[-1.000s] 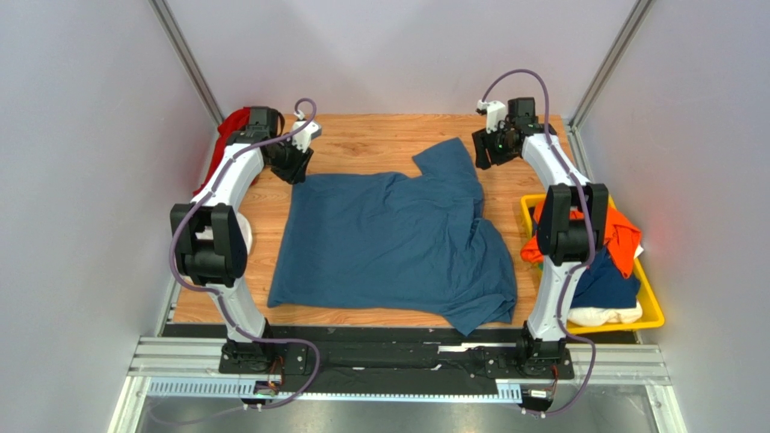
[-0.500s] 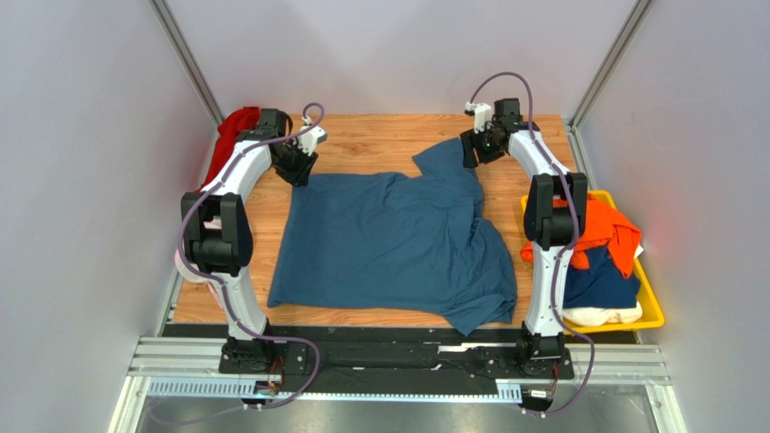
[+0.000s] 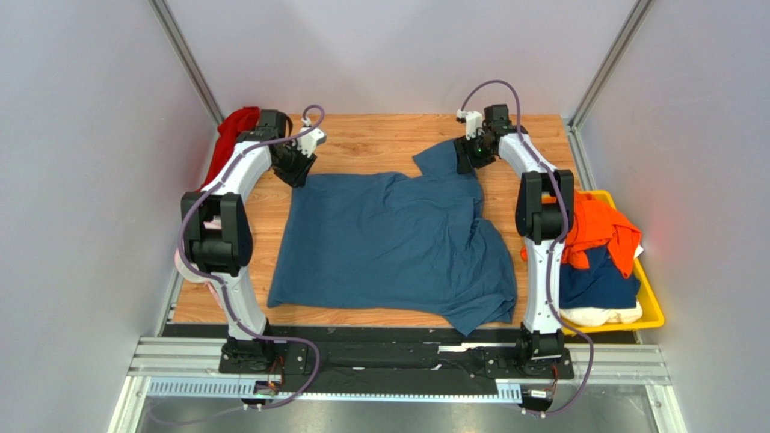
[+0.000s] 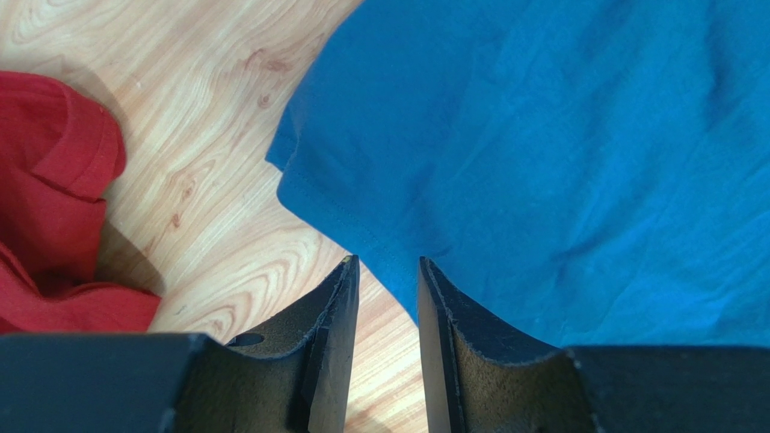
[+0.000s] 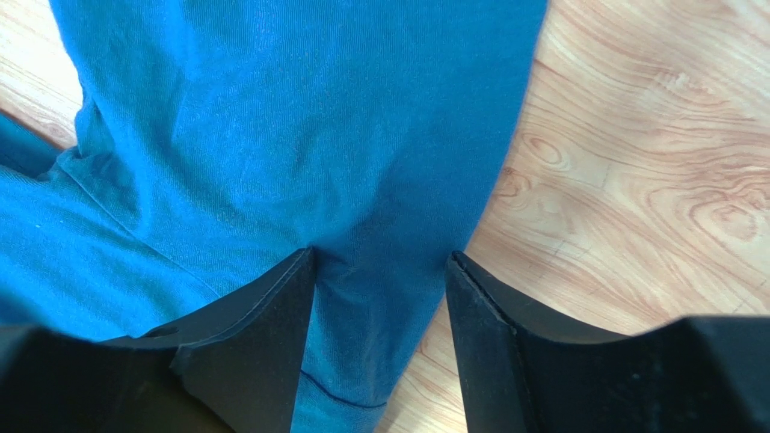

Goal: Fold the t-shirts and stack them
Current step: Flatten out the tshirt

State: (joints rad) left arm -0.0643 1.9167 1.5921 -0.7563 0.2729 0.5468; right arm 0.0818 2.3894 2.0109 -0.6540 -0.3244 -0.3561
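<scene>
Blue shirt (image 3: 398, 239) is lying spread over the middle of the table (image 3: 370, 135). It's mostly flat, near-right part is rumpling, one sleeve is sticking out toward the far edge. No fold in it yet, so I'm reading this as the start of fold one, with both arms setting up grasps along the far side.

Left gripper (image 4: 387, 266) is sitting at the shirt's far-left corner. Jaws are standing a narrow gap apart, tips straddling the hem, pinching nothing. Right gripper (image 5: 380, 257) is down at the far sleeve, jaws spread wide, cloth lying flat between them, not gripped.

Next move is probably calling for the left to drop, both to close on the edge, then lift together and carry it toward the near side. An uneven lift would be skewing the fold.

Red cloth (image 4: 54, 180) is lying just beside the left gripper, so keep the grab off it. Orange shirt (image 3: 605, 225), navy shirt (image 3: 601, 281) and cream shirt (image 3: 605, 316) are waiting in the bin (image 3: 652, 307) at right.
</scene>
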